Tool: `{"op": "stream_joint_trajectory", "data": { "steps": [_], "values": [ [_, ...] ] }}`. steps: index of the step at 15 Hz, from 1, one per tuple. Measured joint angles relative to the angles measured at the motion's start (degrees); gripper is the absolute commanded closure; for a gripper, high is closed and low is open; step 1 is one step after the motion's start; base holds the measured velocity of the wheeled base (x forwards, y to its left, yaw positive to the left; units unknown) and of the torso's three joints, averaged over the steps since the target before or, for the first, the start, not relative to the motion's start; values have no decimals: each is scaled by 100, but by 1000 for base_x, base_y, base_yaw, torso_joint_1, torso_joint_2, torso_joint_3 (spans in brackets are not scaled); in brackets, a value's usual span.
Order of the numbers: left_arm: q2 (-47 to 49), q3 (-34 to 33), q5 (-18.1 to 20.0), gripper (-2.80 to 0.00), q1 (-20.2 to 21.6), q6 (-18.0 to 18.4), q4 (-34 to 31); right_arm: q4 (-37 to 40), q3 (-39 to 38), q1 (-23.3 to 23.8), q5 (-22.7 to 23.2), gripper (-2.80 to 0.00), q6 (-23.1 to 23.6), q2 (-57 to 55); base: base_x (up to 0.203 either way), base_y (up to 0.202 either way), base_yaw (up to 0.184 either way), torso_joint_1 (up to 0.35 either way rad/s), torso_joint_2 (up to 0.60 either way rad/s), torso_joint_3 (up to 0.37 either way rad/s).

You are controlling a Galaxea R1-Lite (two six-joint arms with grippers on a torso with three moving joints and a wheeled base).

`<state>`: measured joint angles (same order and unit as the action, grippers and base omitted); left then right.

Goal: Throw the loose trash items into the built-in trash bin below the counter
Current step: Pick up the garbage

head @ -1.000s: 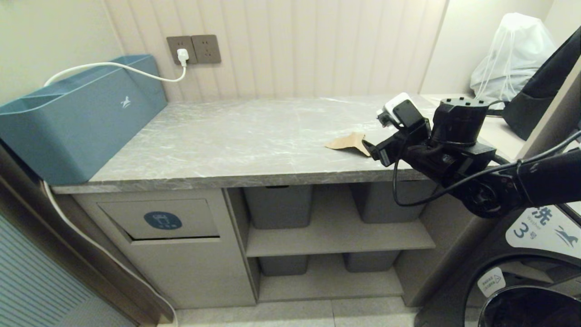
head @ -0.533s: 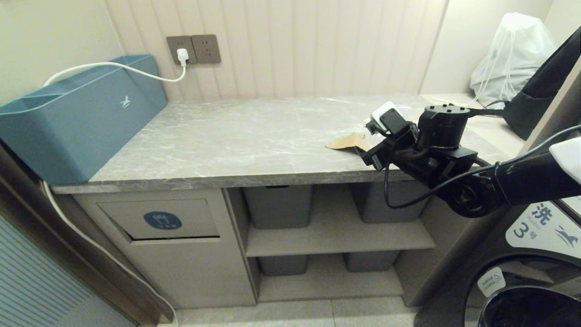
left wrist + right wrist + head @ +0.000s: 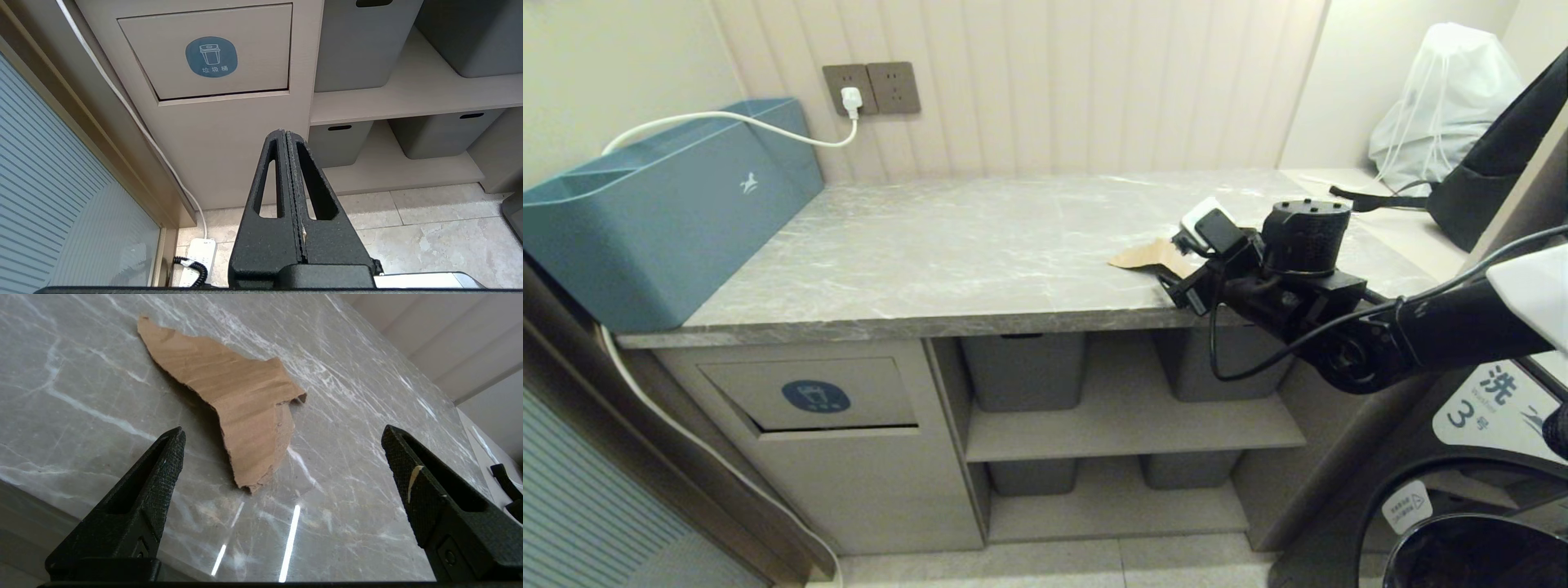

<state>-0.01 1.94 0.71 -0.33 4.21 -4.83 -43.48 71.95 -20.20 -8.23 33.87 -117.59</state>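
— Cardboard scrap (image 3: 241, 404): plain tan, torn, lying flat on the grey marble surface (image 3: 947, 245), near the front edge toward the right end. Nothing holding it. No second scrap to be seen in any view.

— And the right claw (image 3: 282, 465)?

— Spread wide, empty, aimed at the scrap from the front-right, close to it but not touching. Seen from the wrist, the pointed lower end of the scrap sits between the two fingers (image 3: 159, 473), a bit ahead of the tips.

— So which step?

— Reach for the pickup, by the look of it. Not yet gripped.

— Next move?

— Probably a short push forward and down until one finger slides over and one under that pointed end, or both pinch a raised edge, then a close. Tricky part: thin, flat cardboard on smooth stone, likely to skate away if nudged rather than pinched. One corner seems lifted slightly off the stone, perhaps the easier place to bite.

— Then where?

— Over to the trash bin (image 3: 809, 396), the beige flap with the blue sticker, below the left end of the surface, well apart from the scrap. Flap looks tilted shut, so likely in need of a push inward.

— Left claw (image 3: 291, 134)?

— Pressed closed on nothing, hanging low, pointed toward the cabinet front below the flap. Parked, apparently.

— Anything else nearby?

— Blue box (image 3: 662, 204) at the far left, grey tubs (image 3: 1025, 367) on the shelves underneath.
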Motion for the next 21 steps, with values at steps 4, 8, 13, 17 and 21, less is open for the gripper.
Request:
{"op": "stream_joint_trajectory", "data": {
  "steps": [4, 8, 13, 17, 21],
  "values": [
    [-1, -1, -1, 0, -2, 0, 0, 2, 205, 69, -38, -280, 142, -134, 0, 0, 0, 0, 0, 0],
    [-1, -1, -1, 0, -2, 0, 1, 7, 393, 124, -156, -280, 149, -249, 0, 0, 0, 0, 0, 0],
    [-1, -1, -2, 0, -2, 0, 1, 10, 601, 256, -279, -280, 200, -427, 0, 0, 0, 0, 0, 0],
    [-1, -1, 0, 0, 0, -10, 6, -11, 805, 334, -317, -280, 258, -601, 0, 0, 0, 0, 0, 0],
    [-1, -1, -2, 0, 0, -10, 10, -28, 925, 361, -332, 0, 305, -697, 0, 0, 0, 0, 0, 0]
  ]
}}
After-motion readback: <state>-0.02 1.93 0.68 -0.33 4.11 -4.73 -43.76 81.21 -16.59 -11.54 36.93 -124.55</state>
